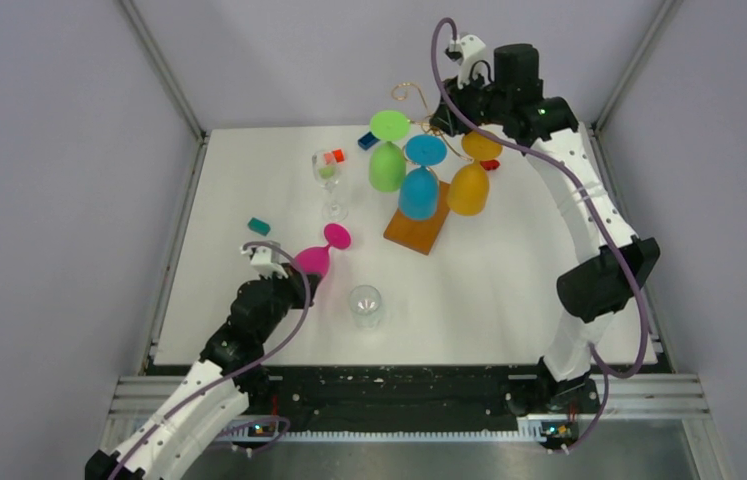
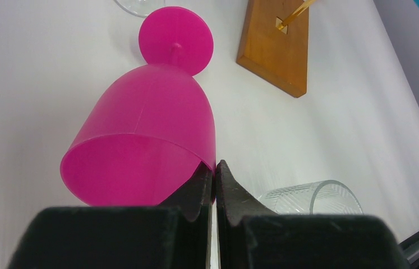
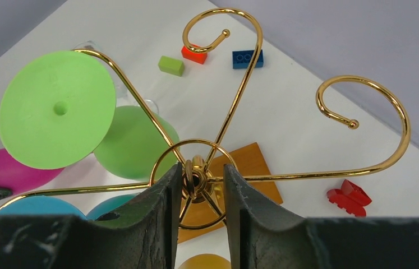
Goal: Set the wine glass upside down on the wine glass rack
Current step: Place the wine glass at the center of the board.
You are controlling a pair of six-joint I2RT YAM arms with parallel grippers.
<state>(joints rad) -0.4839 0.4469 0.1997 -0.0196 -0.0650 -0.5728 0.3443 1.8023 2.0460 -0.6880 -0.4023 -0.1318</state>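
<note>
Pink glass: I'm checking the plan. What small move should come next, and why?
Probably lift it slightly with the left hand. That hand pinches the pink glass by its rim while it is held above the table; the right hand straddles the top of the rack, two hooks free.

Both arms pair white shells with black joints. The left arm starts, at seven o'clock in the top view, with a white link edged by small dark screws, then a knot of black joint housings. A purple cable loops beside it, and a small white camera mount caps the wrist. The right arm has a long white link with a row of screw holes, a bulky black elbow, a black motor drum at twelve o'clock and a green light. It carries its own purple cable. The left gripper and right gripper have matte black wedge fingers. The right fingers are scuffed with pale flecks.
</note>
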